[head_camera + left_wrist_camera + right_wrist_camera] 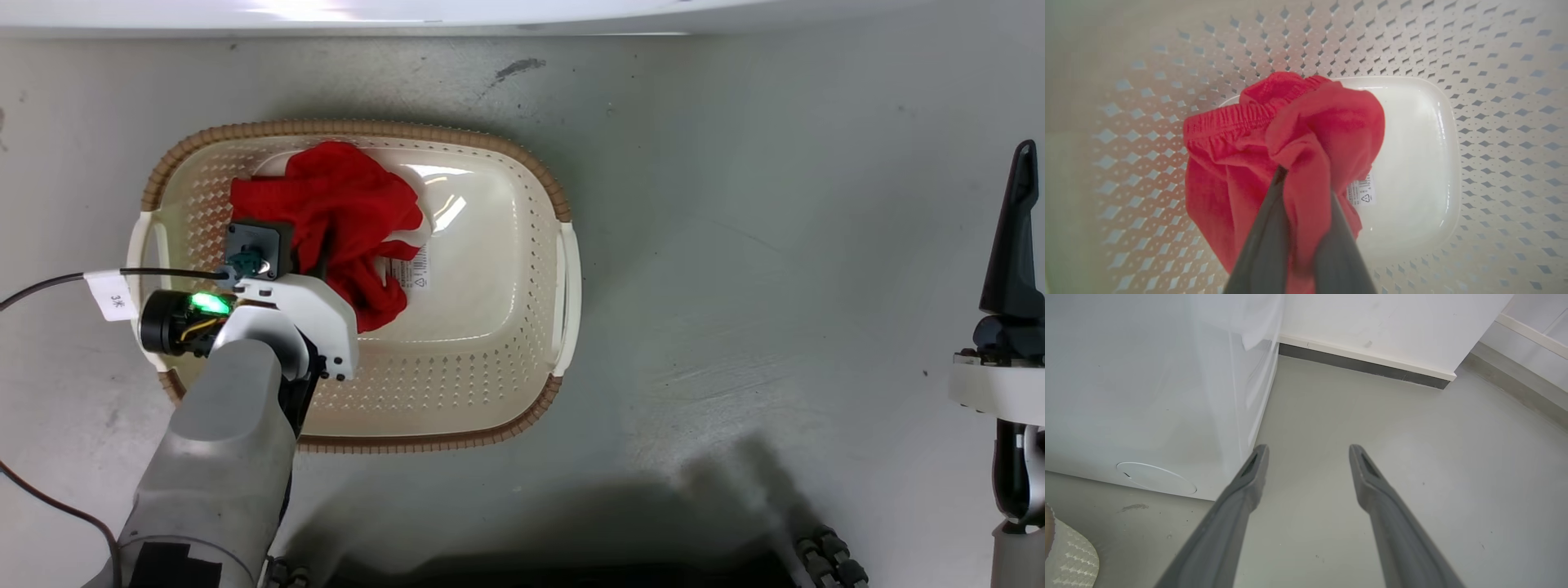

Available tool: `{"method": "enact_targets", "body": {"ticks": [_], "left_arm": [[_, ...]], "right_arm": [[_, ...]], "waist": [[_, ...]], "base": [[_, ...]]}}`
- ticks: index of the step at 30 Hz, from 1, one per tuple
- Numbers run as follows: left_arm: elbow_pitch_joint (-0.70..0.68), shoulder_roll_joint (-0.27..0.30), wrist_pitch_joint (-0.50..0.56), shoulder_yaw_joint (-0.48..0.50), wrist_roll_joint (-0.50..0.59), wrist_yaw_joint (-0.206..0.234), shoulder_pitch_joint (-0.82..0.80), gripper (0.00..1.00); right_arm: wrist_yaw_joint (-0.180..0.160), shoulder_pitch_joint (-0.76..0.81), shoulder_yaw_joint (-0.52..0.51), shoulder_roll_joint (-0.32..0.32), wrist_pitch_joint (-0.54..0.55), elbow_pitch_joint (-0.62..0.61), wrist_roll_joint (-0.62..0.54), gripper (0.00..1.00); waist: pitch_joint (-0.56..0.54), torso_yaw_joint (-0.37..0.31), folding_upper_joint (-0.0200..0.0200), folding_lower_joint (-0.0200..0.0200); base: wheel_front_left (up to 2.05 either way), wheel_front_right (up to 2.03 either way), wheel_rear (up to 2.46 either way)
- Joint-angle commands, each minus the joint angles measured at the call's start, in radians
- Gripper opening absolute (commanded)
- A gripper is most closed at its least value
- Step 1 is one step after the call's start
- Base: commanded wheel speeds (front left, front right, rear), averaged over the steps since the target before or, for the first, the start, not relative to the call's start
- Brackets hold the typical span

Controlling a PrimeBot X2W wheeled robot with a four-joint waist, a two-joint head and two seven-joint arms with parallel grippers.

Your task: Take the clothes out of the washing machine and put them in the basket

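The left gripper (1306, 183) is pointed down, its fingers pinched on the clothes (1237, 139). The right gripper (1308, 451) is held off to the side, fingers spread apart.

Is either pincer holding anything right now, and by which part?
The left pincer is shut on the red garment, pinching a bunched fold inside the basket. The right pincer is open and empty.
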Motion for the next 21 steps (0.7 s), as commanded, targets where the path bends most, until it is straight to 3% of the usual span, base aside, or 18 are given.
{"method": "enact_targets", "body": {"ticks": [1, 2, 4, 12, 21], "left_arm": [[0.015, -0.006, -0.002, 0.005, -0.005, -0.002, -0.012, 0.00], [0.025, -0.008, -0.002, 0.007, -0.010, -0.004, -0.016, 0.00], [0.028, -0.015, -0.002, 0.004, -0.013, -0.007, -0.015, 1.00], [-0.001, -0.018, -0.002, 0.009, -0.023, -0.012, 0.046, 1.00], [-0.197, 0.003, -0.002, 0.023, -0.022, -0.019, 0.206, 1.00]], "right_arm": [[-0.001, -0.012, 0.000, 0.000, -0.002, -0.001, 0.006, 1.00], [-0.001, -0.015, -0.001, 0.000, -0.002, 0.002, 0.008, 1.00], [-0.001, -0.020, -0.003, 0.000, -0.002, 0.007, 0.010, 1.00], [-0.001, -0.029, 0.012, 0.000, -0.002, 0.046, 0.014, 1.00], [-0.001, -0.002, 0.028, 0.000, -0.002, 0.112, 0.029, 1.00]], "waist": [[0.000, -0.003, 0.0000, -0.0001], [-0.003, -0.004, 0.0000, -0.0001], [-0.014, -0.003, 0.0000, -0.0001], [-0.123, 0.010, 0.0000, -0.0001], [-0.336, 0.015, 0.0000, -0.0001]], "base": [[0.00, 0.00, 0.00], [0.00, 0.00, 0.00], [0.00, 0.00, 0.00], [0.00, 0.00, 0.00], [0.00, 0.00, 0.00]]}}
